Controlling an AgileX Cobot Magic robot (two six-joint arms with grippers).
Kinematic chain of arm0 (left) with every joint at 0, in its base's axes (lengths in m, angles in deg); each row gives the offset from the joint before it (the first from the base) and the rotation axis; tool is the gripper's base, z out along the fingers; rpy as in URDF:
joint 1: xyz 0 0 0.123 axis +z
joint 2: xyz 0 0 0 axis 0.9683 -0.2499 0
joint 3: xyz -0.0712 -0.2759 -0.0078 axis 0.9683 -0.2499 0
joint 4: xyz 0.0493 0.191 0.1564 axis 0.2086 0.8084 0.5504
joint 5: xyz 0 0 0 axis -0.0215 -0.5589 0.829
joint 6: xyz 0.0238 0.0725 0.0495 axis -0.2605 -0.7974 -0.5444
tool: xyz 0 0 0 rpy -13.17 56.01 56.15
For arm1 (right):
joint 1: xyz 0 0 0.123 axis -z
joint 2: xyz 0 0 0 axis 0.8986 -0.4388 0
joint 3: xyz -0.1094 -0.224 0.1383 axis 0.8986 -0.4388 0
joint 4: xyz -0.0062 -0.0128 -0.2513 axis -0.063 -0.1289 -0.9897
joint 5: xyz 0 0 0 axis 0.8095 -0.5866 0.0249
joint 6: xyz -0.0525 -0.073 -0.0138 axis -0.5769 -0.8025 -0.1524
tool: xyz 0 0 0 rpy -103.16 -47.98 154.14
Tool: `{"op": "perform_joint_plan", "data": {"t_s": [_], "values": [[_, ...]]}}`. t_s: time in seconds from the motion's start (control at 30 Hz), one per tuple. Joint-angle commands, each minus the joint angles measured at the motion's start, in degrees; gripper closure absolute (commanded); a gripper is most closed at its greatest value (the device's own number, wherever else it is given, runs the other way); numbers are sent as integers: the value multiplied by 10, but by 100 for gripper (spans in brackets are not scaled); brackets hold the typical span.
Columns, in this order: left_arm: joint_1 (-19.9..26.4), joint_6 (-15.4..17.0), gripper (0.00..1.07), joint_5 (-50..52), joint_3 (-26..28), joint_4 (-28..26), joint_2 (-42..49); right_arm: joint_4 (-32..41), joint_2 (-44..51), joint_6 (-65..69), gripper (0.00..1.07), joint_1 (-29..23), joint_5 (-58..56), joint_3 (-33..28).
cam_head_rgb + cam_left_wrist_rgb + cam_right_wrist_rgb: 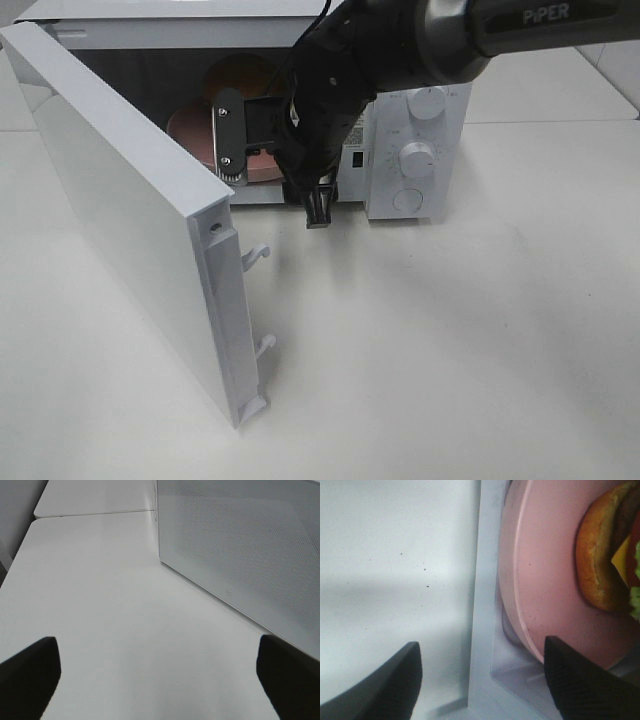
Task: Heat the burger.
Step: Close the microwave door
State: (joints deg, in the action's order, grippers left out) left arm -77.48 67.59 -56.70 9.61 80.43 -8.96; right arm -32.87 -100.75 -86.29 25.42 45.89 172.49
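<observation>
The burger [598,560], a golden-brown bun with cheese and lettuce showing, lies on a pink plate [545,575] inside the white microwave [420,60]. From high up the burger [243,75] and plate [190,132] show through the open cavity. My right gripper [481,644] is at the cavity's front sill, open. One finger [580,680] overlaps the plate's near rim and the other finger [395,685] is well clear of it. In the high view the right gripper [275,170] hangs at the opening. My left gripper [157,640] is open over bare table and holds nothing.
The microwave door [130,210] swings wide open toward the front left, with two latch hooks [258,252] on its edge. Its mesh panel [240,545] fills the side of the left wrist view. The control knobs [417,158] are just right of the cavity.
</observation>
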Motion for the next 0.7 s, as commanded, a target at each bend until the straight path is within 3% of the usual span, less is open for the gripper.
{"op": "perform_joint_plan", "data": {"t_s": [0.03,0.1,0.4,0.7], "values": [[-2,2,7,2,-1,0,13,5,17,-9,38,5,3,-13],[-2,2,7,2,-1,0,13,5,53,-10,38,5,3,-51],[-2,2,7,2,-1,0,13,35,119,17,38,5,-5,-110],[-2,2,7,2,-1,0,13,33,203,189,38,5,-88,-152]]}}
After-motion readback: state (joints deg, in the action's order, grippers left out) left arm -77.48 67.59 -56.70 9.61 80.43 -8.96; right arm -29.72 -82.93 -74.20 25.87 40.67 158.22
